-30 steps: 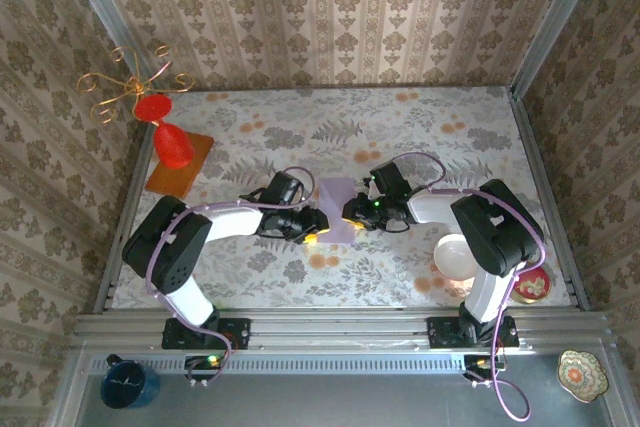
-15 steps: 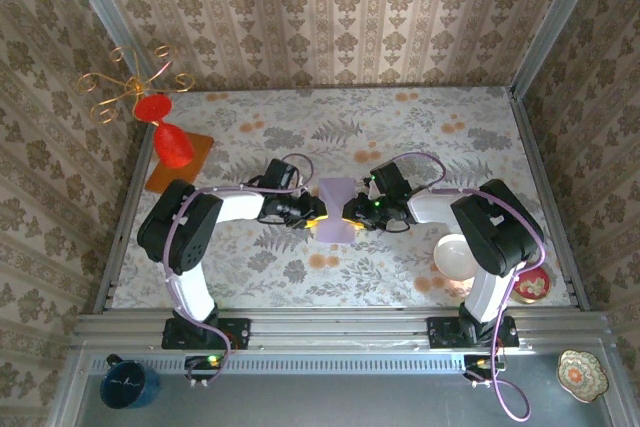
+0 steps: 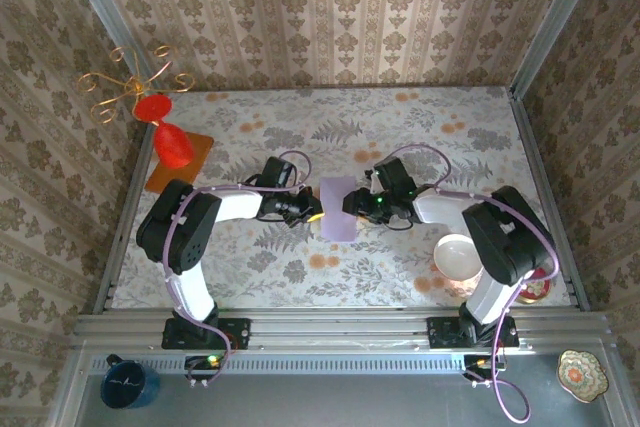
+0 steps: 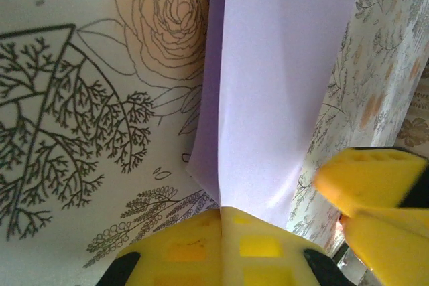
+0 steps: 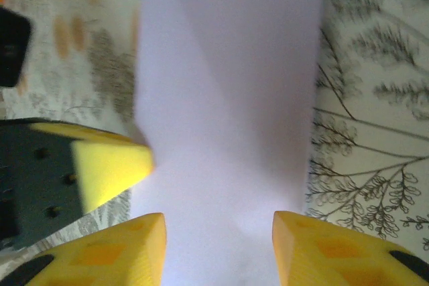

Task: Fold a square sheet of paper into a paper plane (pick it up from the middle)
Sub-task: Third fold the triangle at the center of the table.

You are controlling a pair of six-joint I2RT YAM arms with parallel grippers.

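The square sheet of paper (image 3: pixel 337 209) is pale lilac and lies mid-table as a narrow folded strip between both grippers. My left gripper (image 3: pixel 313 215) is shut on its left edge. In the left wrist view the yellow fingertips (image 4: pixel 194 249) press together with two paper layers (image 4: pixel 281 85) rising from the pinch (image 4: pixel 221 211). My right gripper (image 3: pixel 351 209) is open at the sheet's right edge. Its fingers (image 5: pixel 127 252) stand apart around (image 5: pixel 218 252) with the paper (image 5: pixel 228 98) spread between them. The paper plane is out of view.
A red cone vase (image 3: pixel 172 143) stands on an orange mat (image 3: pixel 192 171) at the far left, with a gold wire ornament (image 3: pixel 125 87) behind. A white bowl (image 3: pixel 456 256) and a small red dish (image 3: pixel 532 285) sit near the right arm. A blue mug (image 3: pixel 128 383) rests off-table.
The left gripper moved in to the paper's left edge and closed on it. The right gripper's jaws opened, and the pinched, hourglass-shaped paper relaxed into a straighter strip.
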